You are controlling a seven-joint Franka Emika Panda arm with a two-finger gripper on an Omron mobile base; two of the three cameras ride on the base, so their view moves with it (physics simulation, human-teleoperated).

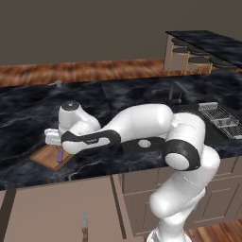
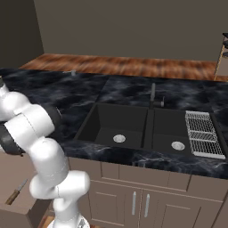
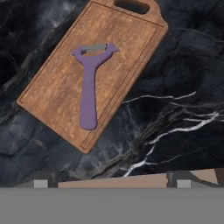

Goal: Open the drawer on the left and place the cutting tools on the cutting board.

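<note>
Down in the open drawer (image 1: 56,208) at the left, knife (image 1: 85,223) waits: light, stiff, blade sharp, so I'd judge the wooden handle the place to pinch. Peeler (image 3: 89,83) lies flat on the cutting board (image 3: 52,87) near the table's (image 1: 28,108) front edge. My hand (image 1: 53,137) hovers spread, empty.

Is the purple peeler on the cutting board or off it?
On it: the peeler lies flat within the cutting board, released.

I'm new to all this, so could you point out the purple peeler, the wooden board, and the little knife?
Purple Y-shaped peeler (image 3: 89,87), hand view, mid-handle.
Brown wooden cutting board (image 3: 127,39), hand view, bare wood near the notched end.
Small wooden-handled knife (image 1: 84,225), left base view, where blade meets handle.
</note>
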